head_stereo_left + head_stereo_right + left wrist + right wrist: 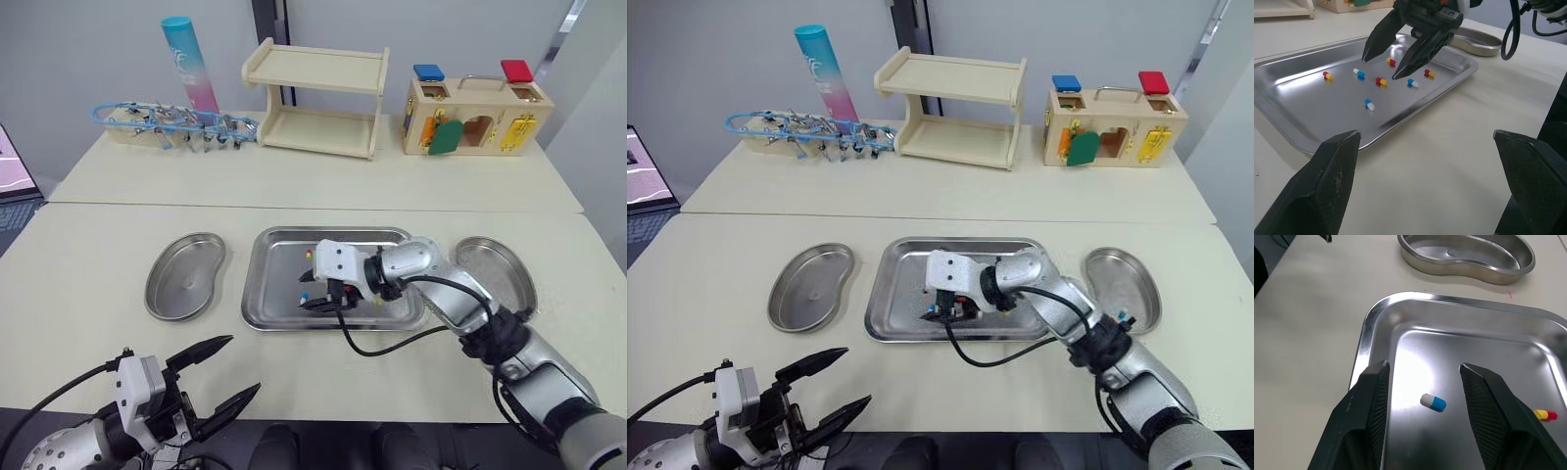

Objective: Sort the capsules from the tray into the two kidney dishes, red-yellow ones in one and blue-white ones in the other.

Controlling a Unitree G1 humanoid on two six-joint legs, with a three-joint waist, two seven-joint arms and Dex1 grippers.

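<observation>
Bench (pixel 98 284): pale, matt, flat-topped. A wooden shelf (pixel 313 98) is set along its far edge.

Tray (pixel 269 245): rectangular polished steel with rounded corners and a low raised rim, placed centrally. Most of the capsules are seen on its floor.

Left kidney dish (pixel 186 277) and right kidney dish (pixel 500 269): bean-shaped steel with shallow walls, placed one on either side of the tray. The left one appears empty; the right one holds a blue-white capsule.

Right tool (pixel 1422 366): black, textured, tapering fingers are held apart over the tray's near-left part, straddling one capsule.

Left tool (pixel 242 364): fingers are spread wide. It is held low at the near bench edge, well apart from the tray.

Blue-white capsule (pixel 1433 402): small, glossy and round-ended, lying flat between the right tool's fingers, untouched.

Red-yellow capsule (pixel 1546 415): same form, lying off to one side.

Handling, as judged: the pick is in hand. The fingertips should be lowered to the tray floor and closed slowly across the capsule's short width. Skidding or rolling on slick steel is to be expected, and the shell may be crushed by a hard squeeze.
</observation>
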